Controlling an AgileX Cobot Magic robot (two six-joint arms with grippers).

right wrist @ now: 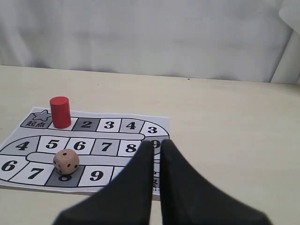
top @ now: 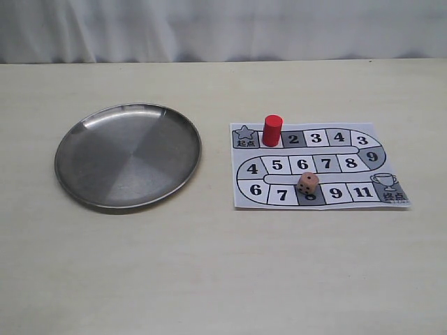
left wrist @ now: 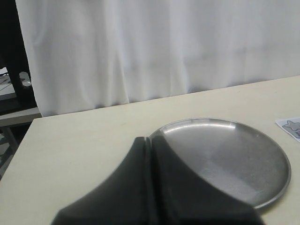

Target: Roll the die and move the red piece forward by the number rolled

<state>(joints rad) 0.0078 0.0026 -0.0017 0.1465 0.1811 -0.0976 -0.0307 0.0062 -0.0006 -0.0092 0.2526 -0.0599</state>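
The red piece [top: 272, 130] [right wrist: 60, 112] stands upright on the board [top: 385, 149] [right wrist: 109, 125], on the square just right of the star start square. The die [top: 307, 183] [right wrist: 66, 161] rests on the grey square marked 8 in the board's near row. Neither gripper shows in the exterior view. In the left wrist view my left gripper [left wrist: 149, 139] is shut and empty, held level well short of the metal plate [top: 128, 155] [left wrist: 234, 154]. My right gripper [right wrist: 156, 143] is shut and empty, short of the board, away from die and piece.
The round steel plate lies left of the paper board and holds nothing. A white curtain [top: 223, 28] closes off the far edge of the beige table [top: 223, 279]. The board's trophy end square [top: 388, 187] is at its near right corner.
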